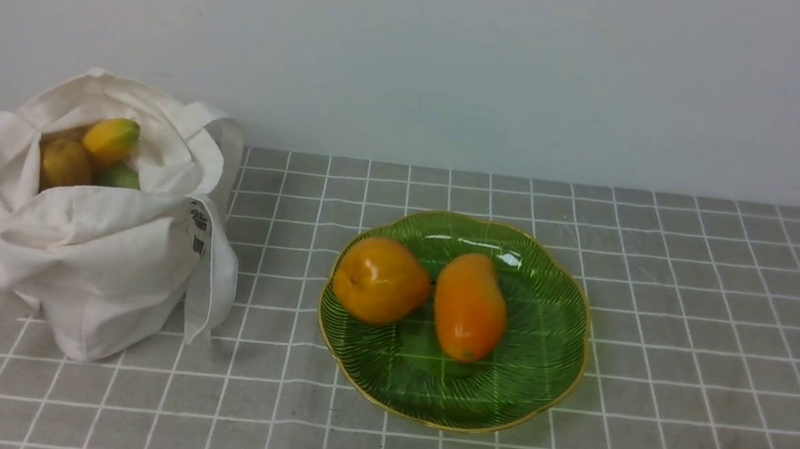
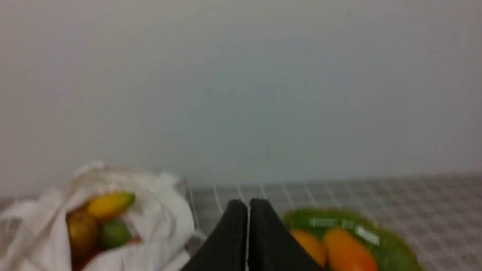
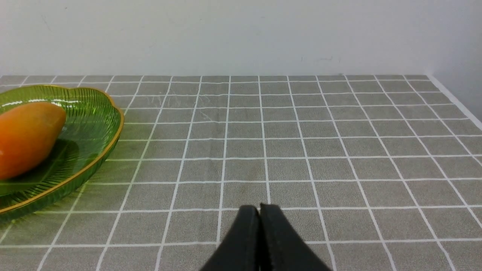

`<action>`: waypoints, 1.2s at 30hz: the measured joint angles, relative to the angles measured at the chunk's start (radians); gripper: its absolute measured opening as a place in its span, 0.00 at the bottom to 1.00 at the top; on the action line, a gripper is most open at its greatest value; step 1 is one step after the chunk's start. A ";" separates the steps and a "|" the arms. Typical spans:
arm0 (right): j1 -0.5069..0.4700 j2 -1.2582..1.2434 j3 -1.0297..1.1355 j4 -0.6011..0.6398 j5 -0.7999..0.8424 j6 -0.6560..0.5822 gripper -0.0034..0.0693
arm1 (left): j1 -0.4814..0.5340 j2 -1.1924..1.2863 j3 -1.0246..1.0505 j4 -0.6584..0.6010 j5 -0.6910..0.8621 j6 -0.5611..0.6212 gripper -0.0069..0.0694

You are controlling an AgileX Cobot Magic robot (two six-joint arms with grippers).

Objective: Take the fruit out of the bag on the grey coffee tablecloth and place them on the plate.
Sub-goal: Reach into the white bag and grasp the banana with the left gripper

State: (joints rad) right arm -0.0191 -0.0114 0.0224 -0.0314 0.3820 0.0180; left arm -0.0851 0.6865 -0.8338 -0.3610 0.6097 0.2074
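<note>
The white cloth bag [image 1: 94,261] stands at the left of the grey checked tablecloth [image 1: 702,334], its mouth open. Inside it show a yellow-green fruit [image 1: 111,139], a brownish fruit [image 1: 65,163] and a green fruit [image 1: 117,176]. The green gold-rimmed plate [image 1: 534,381] sits mid-table with a round orange fruit [image 1: 379,280] and an oval orange fruit [image 1: 469,307] on it. Neither gripper shows in the front view. My left gripper [image 2: 247,205] is shut and empty, back from the bag [image 2: 158,210] and plate [image 2: 395,252]. My right gripper [image 3: 259,209] is shut and empty above bare cloth, beside the plate [image 3: 94,124].
A plain white wall runs behind the table. The cloth's right edge [image 3: 455,101] shows in the right wrist view. The bag's strap handles [image 1: 210,284] hang down its side onto the cloth.
</note>
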 joint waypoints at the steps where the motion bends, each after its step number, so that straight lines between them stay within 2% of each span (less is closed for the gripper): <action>1: 0.000 0.000 0.000 0.000 0.000 0.000 0.03 | 0.000 0.060 -0.033 0.012 0.051 0.001 0.08; 6: 0.000 0.000 0.000 0.000 0.000 0.000 0.03 | 0.002 0.400 -0.224 0.110 0.219 0.002 0.08; 9: 0.000 0.000 0.000 0.000 0.000 0.000 0.03 | 0.016 0.507 -0.312 0.138 0.250 -0.004 0.08; 14: 0.000 0.000 0.000 0.000 0.000 0.000 0.03 | 0.105 0.778 -0.544 0.163 0.314 0.003 0.08; 22: 0.000 0.000 0.000 0.000 0.000 0.000 0.03 | 0.107 1.033 -0.724 0.172 0.349 0.181 0.10; 25: 0.000 -0.001 0.000 0.000 0.000 0.000 0.03 | 0.102 1.092 -0.733 0.172 0.306 0.220 0.17; 28: 0.000 -0.001 0.000 0.000 0.000 0.000 0.03 | 0.102 1.120 -0.734 0.182 0.262 0.228 0.29; 32: 0.000 -0.001 0.000 0.000 0.000 0.000 0.03 | 0.102 1.155 -0.737 0.232 0.194 0.252 0.54; 33: 0.000 -0.001 0.000 0.000 0.000 0.000 0.03 | 0.102 1.159 -0.737 0.237 0.189 0.256 0.57; 34: 0.000 -0.001 0.000 0.000 0.000 0.000 0.03 | 0.102 1.186 -0.738 0.255 0.176 0.272 0.68; 36: 0.000 -0.001 0.000 0.000 0.000 0.000 0.03 | 0.102 1.205 -0.738 0.260 0.173 0.279 0.76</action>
State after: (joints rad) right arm -0.0191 -0.0125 0.0224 -0.0314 0.3820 0.0180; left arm 0.0169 1.8920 -1.5716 -0.1009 0.7822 0.4865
